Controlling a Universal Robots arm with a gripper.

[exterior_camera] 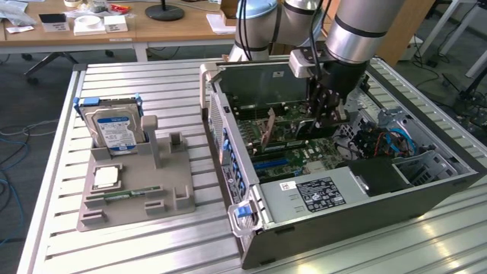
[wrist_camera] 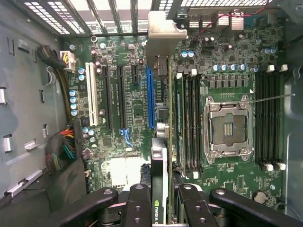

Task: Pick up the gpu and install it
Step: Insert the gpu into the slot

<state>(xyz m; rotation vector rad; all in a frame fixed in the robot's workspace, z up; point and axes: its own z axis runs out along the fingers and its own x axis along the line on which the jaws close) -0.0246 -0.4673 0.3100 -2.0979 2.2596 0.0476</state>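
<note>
Black two-fingered gripper (exterior_camera: 328, 119), exterior view's upper right, clamps the flat black-shrouded gpu (wrist_camera: 158, 189) (silver bracket (wrist_camera: 163, 29) at one end) edge-on over the green motherboard (wrist_camera: 137, 113).

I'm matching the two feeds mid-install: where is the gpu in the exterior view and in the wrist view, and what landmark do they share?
Exterior view: the gpu stands on edge inside the open computer case, just under the gripper.
Wrist view: the gpu is seen edge-on between the jaws of the gripper, silver bracket at its far end.
Shared landmark: the green motherboard beneath the card.
</note>
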